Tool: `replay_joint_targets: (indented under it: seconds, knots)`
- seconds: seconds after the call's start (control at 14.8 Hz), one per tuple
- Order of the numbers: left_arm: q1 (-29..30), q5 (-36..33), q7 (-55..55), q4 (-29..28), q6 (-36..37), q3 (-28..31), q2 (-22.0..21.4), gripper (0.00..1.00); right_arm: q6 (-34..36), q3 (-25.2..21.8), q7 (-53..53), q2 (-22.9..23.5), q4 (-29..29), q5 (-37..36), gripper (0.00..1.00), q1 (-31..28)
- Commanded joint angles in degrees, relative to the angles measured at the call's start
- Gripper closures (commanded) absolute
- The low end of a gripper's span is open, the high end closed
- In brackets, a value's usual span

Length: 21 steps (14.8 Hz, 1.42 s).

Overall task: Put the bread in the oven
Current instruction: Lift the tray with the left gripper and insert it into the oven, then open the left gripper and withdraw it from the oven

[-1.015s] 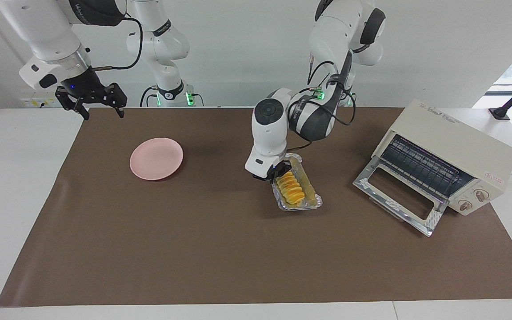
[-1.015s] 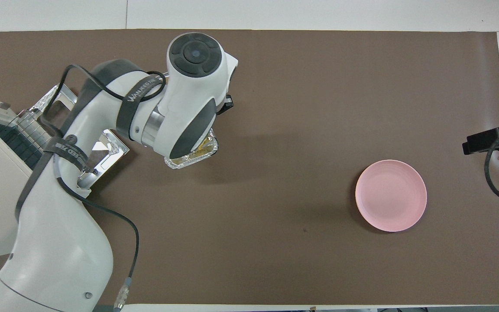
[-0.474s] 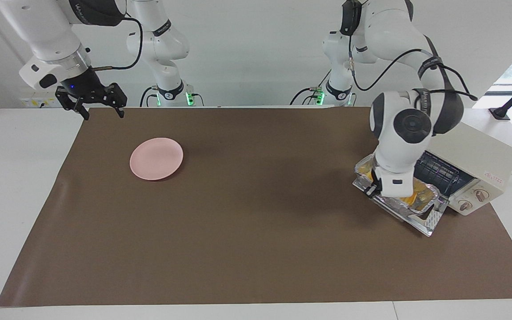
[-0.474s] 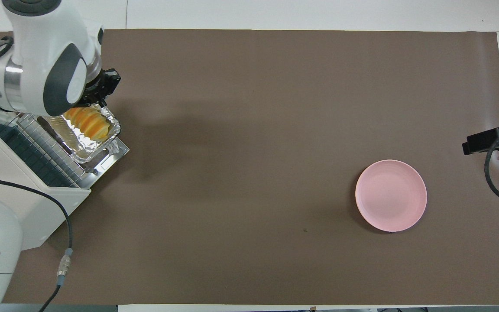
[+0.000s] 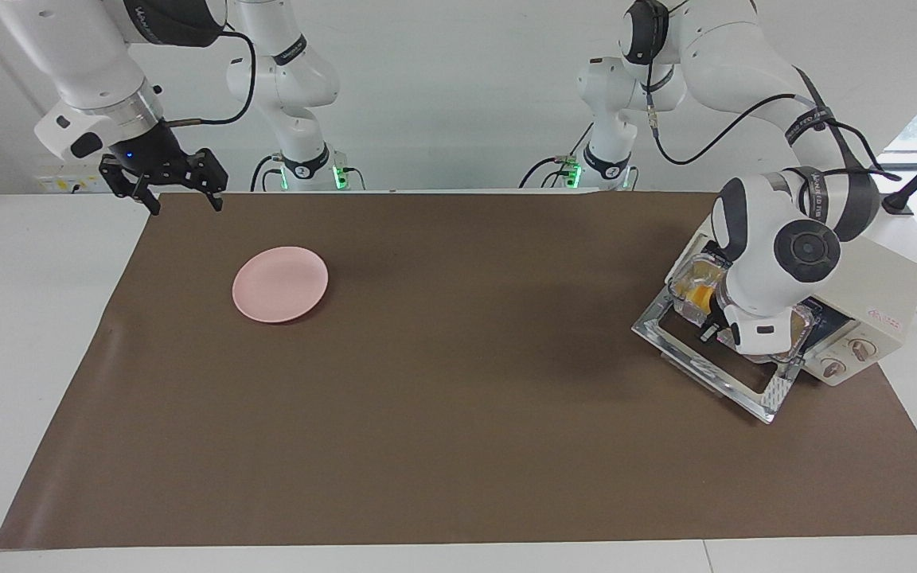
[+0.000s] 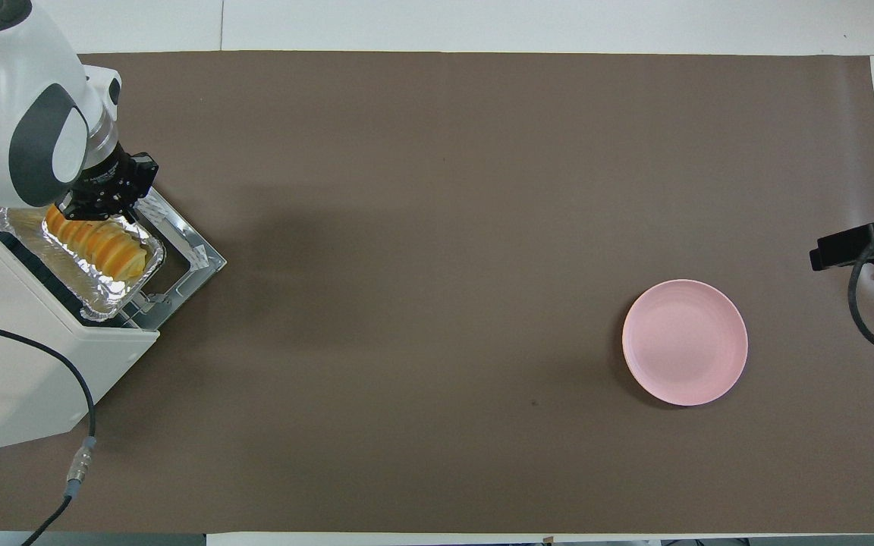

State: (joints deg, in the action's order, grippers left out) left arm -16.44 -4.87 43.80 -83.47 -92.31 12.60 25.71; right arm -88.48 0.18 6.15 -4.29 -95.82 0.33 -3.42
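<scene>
The golden ridged bread (image 6: 99, 249) lies in a silver foil tray (image 6: 107, 303). My left gripper (image 6: 103, 208) is shut on the tray's rim and holds it at the mouth of the cream-white oven (image 5: 848, 270), above the hinge end of the dropped glass door (image 5: 697, 366). In the facing view my left wrist hides most of the tray (image 5: 801, 322), and only one end of the bread (image 5: 699, 296) shows. My right gripper (image 5: 180, 199) is open and empty, and waits in the air over the mat's edge at the right arm's end.
A round pink plate (image 5: 280, 283) lies on the brown mat toward the right arm's end, also in the overhead view (image 6: 685, 342). The oven (image 6: 27, 356) stands at the left arm's end, its open door (image 6: 187, 243) lying out over the mat.
My left gripper has carried the foil tray with the bread from the middle of the mat to the oven, then from over the open door into the oven's mouth. The right arm has not moved.
</scene>
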Motion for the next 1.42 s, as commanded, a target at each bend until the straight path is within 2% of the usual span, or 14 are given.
replay_joint_targets:
  seconds: [0.0, 0.47, 0.81, 1.35]
  knots:
    - [1.24, -1.97, -1.43, -7.04, -0.95, 0.14, -4.61, 1.0, 0.15, 0.69, 0.44, -0.72, -0.6, -0.86, 0.0, -0.8]
    - [2.65, -3.65, -4.25, -11.61, -3.93, 0.23, -6.37, 1.0, 0.15, 0.69, 0.44, -0.72, -0.6, -0.86, 0.0, -0.71]
    - [4.75, -5.14, -4.51, -12.23, -5.77, 0.23, -6.63, 1.0, 0.15, 0.69, 0.44, -0.72, -0.6, -0.86, 0.0, -0.71]
    - [4.84, -5.15, -4.6, -14.43, -8.33, 0.14, -7.34, 1.0, 0.15, 0.69, 0.36, -0.72, -0.6, -0.86, 0.0, -0.71]
